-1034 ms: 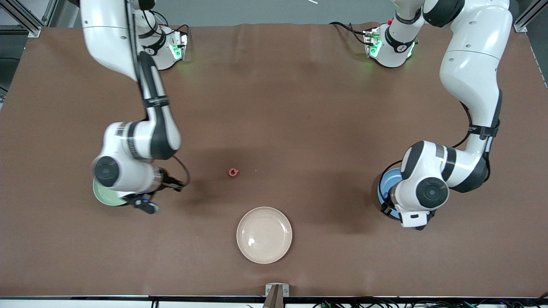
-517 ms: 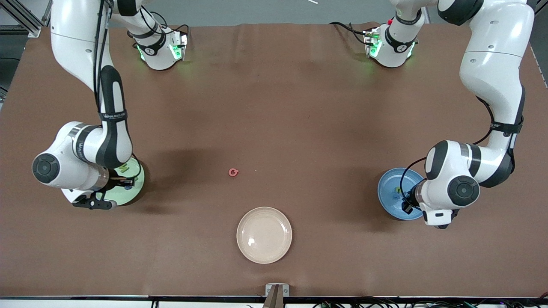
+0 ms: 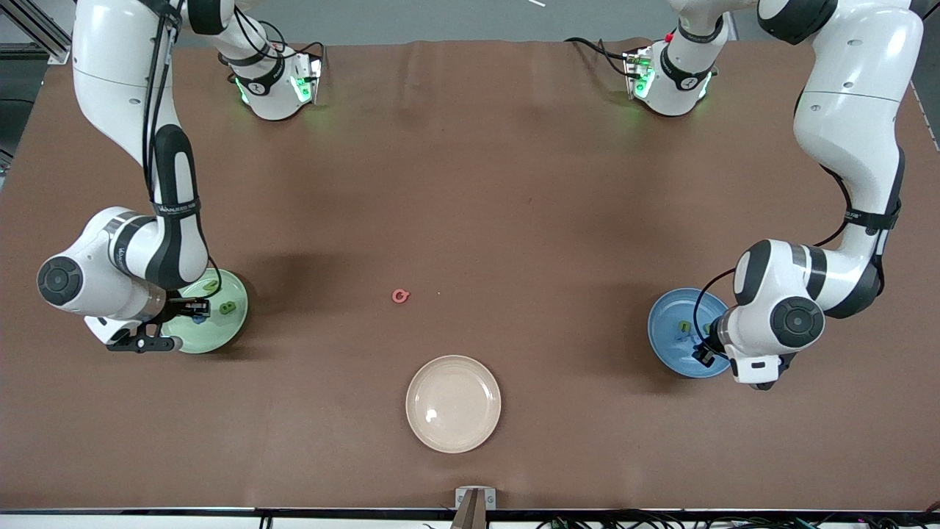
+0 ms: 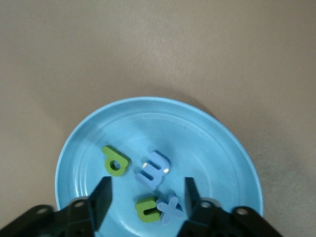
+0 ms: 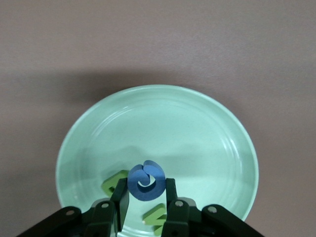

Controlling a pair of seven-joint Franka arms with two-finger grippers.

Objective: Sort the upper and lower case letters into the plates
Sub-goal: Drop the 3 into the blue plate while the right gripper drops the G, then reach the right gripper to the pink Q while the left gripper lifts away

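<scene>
Tiny chunky red letter (image 3: 399, 296), curled like a G, lying flat

We note a cream-beige plate (image 3: 453, 403) lying flat on the brown surface (image 3: 514, 184), midway between the two ends and close to the edge nearest the front camera. Its bowl shows only a small glint of light. At that edge, a small grey bracket (image 3: 475, 498) sits just outside the brown covering.
</scene>
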